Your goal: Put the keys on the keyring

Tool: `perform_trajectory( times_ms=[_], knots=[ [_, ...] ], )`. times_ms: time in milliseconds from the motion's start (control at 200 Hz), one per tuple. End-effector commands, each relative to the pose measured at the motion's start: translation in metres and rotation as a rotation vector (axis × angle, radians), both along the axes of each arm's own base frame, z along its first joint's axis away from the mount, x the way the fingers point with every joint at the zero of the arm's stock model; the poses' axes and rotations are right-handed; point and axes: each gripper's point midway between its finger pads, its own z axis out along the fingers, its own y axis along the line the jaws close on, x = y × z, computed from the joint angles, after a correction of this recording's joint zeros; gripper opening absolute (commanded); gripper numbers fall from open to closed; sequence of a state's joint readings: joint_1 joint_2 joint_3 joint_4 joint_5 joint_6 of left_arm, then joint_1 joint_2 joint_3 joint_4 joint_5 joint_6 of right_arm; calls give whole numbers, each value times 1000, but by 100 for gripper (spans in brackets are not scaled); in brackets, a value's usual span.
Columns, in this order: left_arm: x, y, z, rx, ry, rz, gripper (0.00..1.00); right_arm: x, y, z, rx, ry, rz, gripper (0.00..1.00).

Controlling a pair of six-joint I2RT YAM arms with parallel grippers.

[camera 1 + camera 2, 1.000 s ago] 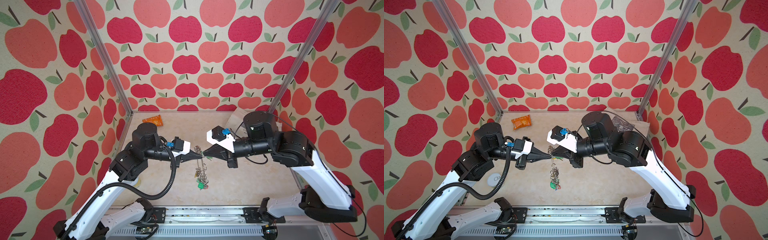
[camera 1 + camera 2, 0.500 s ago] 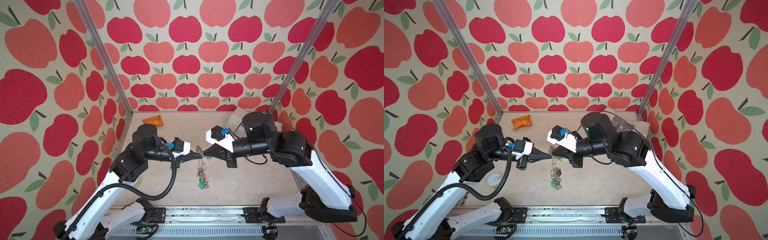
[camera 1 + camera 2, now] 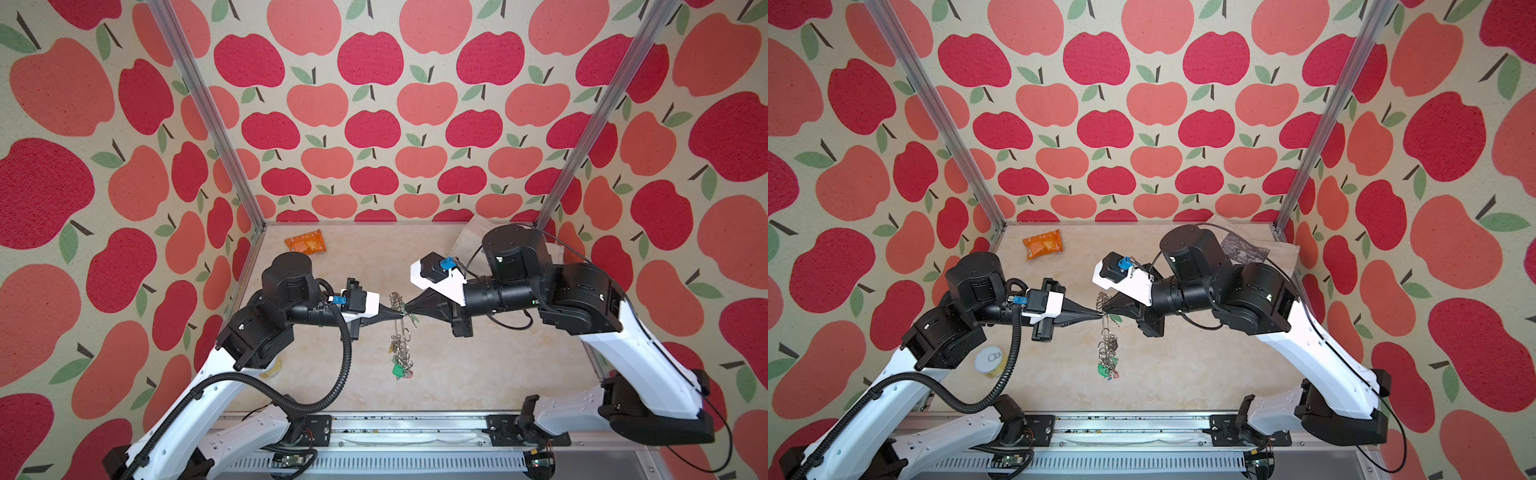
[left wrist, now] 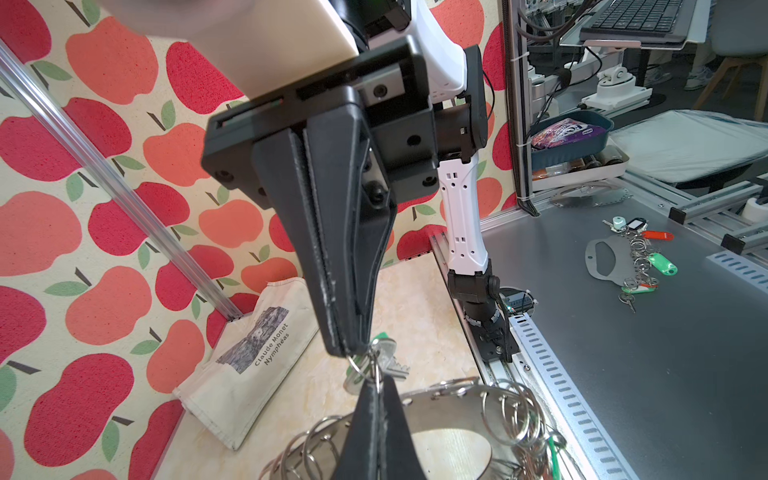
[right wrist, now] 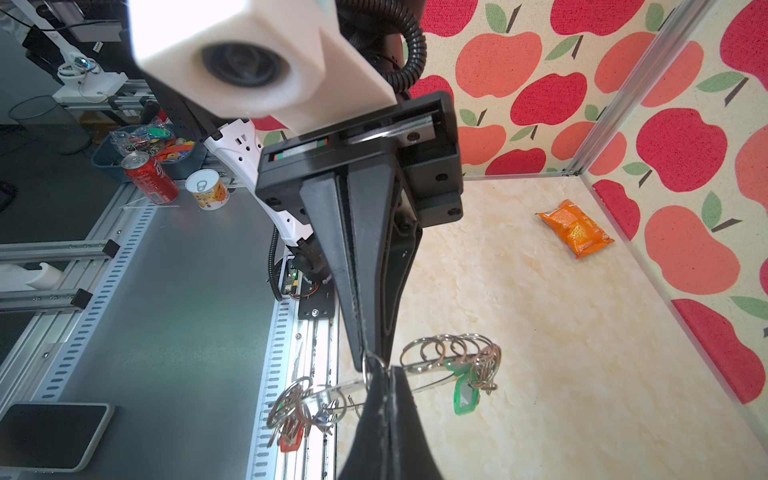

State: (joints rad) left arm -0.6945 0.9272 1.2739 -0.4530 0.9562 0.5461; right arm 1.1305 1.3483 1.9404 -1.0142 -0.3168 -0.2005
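walls (image 3: 374, 124): beige, red and salmon apples, green leaves | floor (image 3: 478, 365): cream marbling | packet (image 3: 305, 242) at 11 o'clock: orange | can (image 3: 989, 360) at 8 o'clock: yellow, white lid | bag (image 4: 249, 353) at 1 o'clock: off-white, grey print | keyring (image 4: 436, 405): grey, silver wire rings | keys (image 4: 390, 363): silver, green and red tags | left gripper (image 3: 398, 319), right gripper (image 3: 408, 309): black | arms (image 3: 644, 365): white and black

Shiny grey metal keyring (image 4: 440, 409), glossy green plastic tag (image 5: 464, 395), matt black jaws, crinkled orange foil packet (image 5: 575, 228)
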Motion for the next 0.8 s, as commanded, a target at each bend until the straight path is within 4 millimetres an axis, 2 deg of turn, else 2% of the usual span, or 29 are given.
perform_trajectory(
  times_ms=[0, 290, 565, 795],
  knots=[
    [-45, 10, 41, -143, -174, -173, 0, 33, 7, -30, -97, -9, -140, 0],
    [-40, 6, 37, -132, -165, -170, 0, 27, 9, -19, -49, -12, -105, 0],
    [-37, 2, 30, -106, -227, -137, 0, 14, 12, -24, -40, 6, -43, 0],
    [-35, -1, 36, -131, -222, -118, 0, 1, 11, -5, 50, -41, 2, 0]
  ],
)
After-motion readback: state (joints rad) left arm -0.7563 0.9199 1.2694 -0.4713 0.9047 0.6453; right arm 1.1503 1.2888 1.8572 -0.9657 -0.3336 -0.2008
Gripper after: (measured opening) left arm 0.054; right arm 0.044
